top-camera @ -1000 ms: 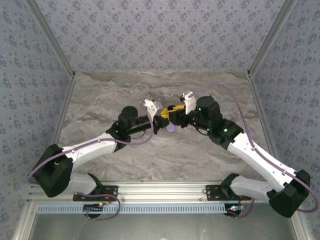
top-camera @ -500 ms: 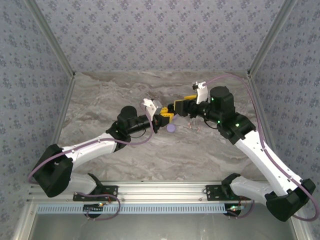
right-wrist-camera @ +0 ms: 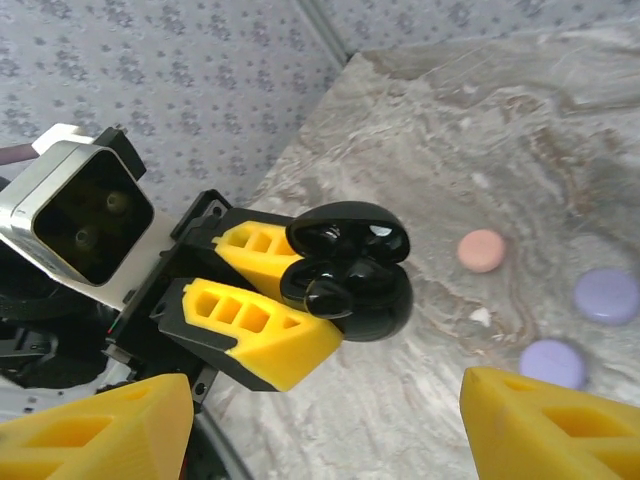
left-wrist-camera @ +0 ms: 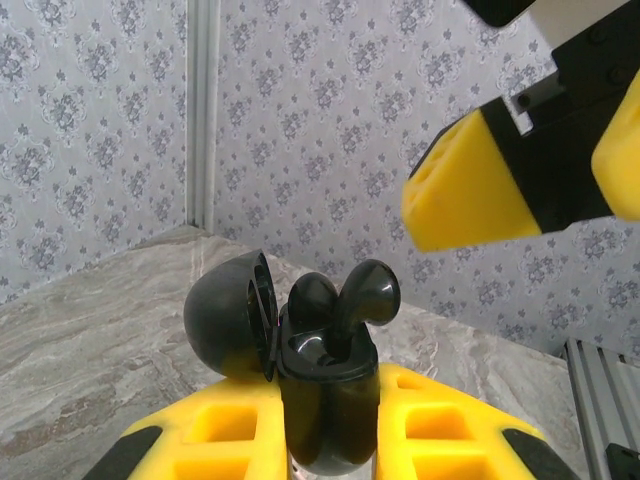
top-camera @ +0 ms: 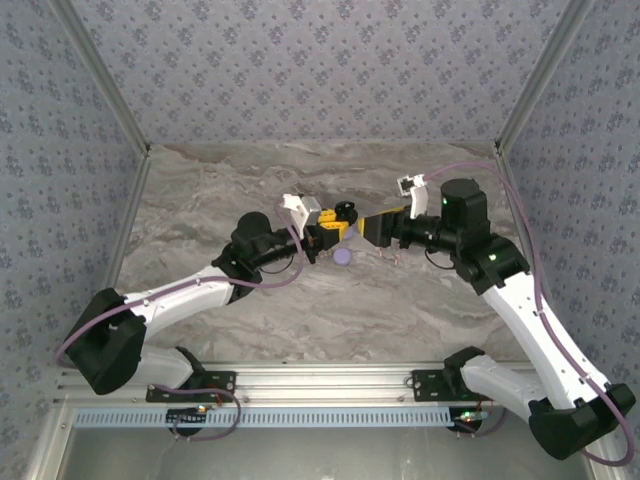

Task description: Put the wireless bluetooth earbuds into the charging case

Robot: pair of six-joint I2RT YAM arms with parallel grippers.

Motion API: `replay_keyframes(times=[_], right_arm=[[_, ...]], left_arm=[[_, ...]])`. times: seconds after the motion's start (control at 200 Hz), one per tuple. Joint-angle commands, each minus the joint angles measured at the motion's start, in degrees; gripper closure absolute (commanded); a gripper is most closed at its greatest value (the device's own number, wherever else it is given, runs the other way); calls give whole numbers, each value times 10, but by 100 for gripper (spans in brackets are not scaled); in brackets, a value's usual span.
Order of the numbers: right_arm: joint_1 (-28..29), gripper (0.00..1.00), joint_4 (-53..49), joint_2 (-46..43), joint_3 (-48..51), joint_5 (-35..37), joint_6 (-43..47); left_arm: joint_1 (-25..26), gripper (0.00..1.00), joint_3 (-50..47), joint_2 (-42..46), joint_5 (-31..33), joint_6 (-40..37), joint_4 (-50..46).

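The table [top-camera: 330, 320] is overlooked from above its near edge; the charging case [left-wrist-camera: 325, 410] is framed closely by both wrist views.

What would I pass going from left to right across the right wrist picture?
left gripper, closed on the case → black charging case → pink disc → lower purple disc → upper purple disc

Black charging case [right-wrist-camera: 352, 272], grey floral wallpaper [right-wrist-camera: 200, 60], grey-marbled table [right-wrist-camera: 520, 130]
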State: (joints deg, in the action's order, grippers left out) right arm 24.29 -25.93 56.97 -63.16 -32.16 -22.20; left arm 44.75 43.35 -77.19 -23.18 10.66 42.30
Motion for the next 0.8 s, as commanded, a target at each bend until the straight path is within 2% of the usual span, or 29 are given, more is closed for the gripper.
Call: replay_keyframes(times=[0.0,0.21,0.38,0.655,0.795], right_arm=[[7,27,2,24,-17,-47,-19],[37,28,-2,52,-41,-31,-7],[45,32,-6,56,-46,-9,5],[54,32,-21,70,-75,19,18],[60,32,-18,77,-81,11,20]], left_arm=[[1,100,6,-2,-14,13,33],[1,100,6,-2,-13,12,29],[1,100,6,-4,-12,10,26],[1,100,6,-4,-11,9,23],[1,100,9,-5,-11,7,20]])
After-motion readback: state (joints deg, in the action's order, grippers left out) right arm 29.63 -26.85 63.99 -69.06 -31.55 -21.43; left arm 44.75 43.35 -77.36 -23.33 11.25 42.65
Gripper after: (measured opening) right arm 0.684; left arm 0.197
